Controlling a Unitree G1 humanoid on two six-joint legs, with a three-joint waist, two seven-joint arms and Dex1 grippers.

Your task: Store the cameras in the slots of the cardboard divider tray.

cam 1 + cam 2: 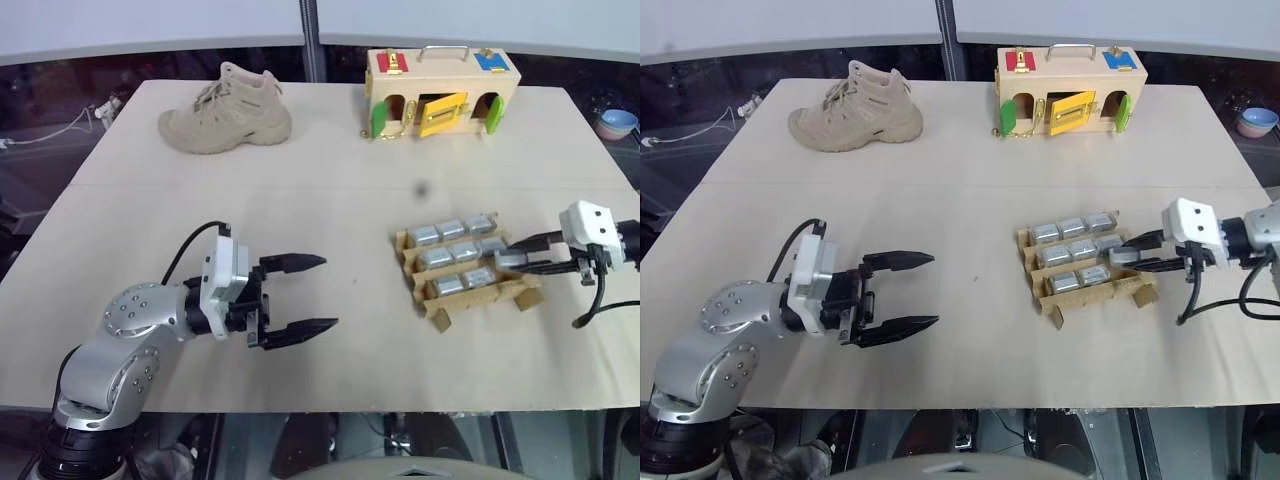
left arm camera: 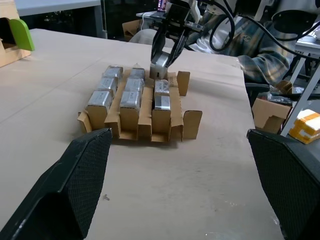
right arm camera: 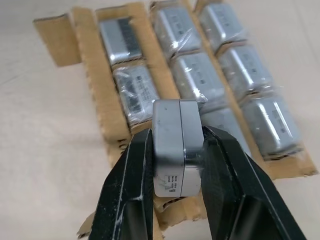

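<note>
where the right tool [image 3: 177,165] grips a camera [image 3: 177,150], the slot below is hidden.

nine cameras [image 3: 177,150], one tray [image 1: 440,308], one shoe [image 1: 226,112]

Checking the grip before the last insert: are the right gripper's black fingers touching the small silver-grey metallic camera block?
Touching. The right wrist view shows both black fingers pressed against the silver-grey camera block's sides.
</note>
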